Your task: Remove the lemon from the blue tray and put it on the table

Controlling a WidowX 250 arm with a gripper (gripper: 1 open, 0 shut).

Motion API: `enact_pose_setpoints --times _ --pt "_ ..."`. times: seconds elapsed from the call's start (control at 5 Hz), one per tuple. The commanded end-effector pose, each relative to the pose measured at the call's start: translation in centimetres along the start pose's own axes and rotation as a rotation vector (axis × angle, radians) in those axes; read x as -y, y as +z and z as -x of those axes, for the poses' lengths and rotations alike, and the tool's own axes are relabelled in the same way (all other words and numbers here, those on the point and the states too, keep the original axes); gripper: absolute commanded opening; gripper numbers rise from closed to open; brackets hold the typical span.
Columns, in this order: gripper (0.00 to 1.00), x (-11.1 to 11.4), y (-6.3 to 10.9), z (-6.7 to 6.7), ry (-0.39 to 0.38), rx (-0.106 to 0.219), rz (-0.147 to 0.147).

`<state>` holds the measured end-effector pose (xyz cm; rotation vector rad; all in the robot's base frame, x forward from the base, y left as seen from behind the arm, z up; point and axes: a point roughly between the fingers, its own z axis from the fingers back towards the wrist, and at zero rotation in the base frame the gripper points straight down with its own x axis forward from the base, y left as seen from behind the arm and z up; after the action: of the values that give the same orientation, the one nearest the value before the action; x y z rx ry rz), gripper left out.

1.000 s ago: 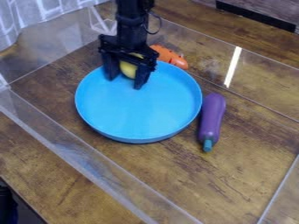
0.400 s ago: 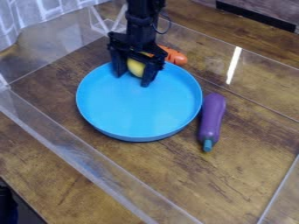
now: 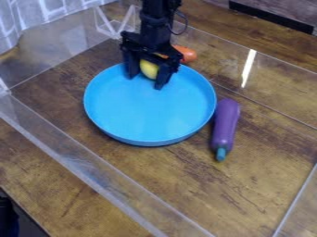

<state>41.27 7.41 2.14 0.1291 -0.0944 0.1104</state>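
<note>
- One black pincer [image 3: 151, 70] hangs from the arm at the far edge of the blue tray [image 3: 143, 118], pointing straight down, its jaws closed on the lemon.
- The lemon [image 3: 150, 68] sits between those two jaws, inside the tray close to its far rim; only a small yellow patch of it shows between the dark fingers [image 3: 166, 75].
- The fingers touch the lemon (the fruit is mostly hidden by them), and the jaws are pressed onto it from either side, holding it.
- The tray is round and bright blue with a low raised rim, and it rests on the table [image 3: 74, 180], a dark wood-plank surface under a glossy clear sheet with streaks of reflected light.
- An orange carrot [image 3: 183, 54] lies on the table just beyond the tray's far rim, partly hidden behind the pincer.
- A purple eggplant [image 3: 224, 124] lies on the table just beside the tray's right edge, its green stem end toward the camera.
</note>
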Motion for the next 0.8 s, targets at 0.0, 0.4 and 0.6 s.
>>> enact_pose_setpoints --times 0.0,0.4,0.6 --pt "1.0 1.1 -1.8 0.1 0.001 -0.024 -0.012" --pt "1.0 0.7 0.4 -1.0 0.005 0.017 0.01" --pt "1.0 0.4 1.4 -1.6 0.009 0.033 0.017"
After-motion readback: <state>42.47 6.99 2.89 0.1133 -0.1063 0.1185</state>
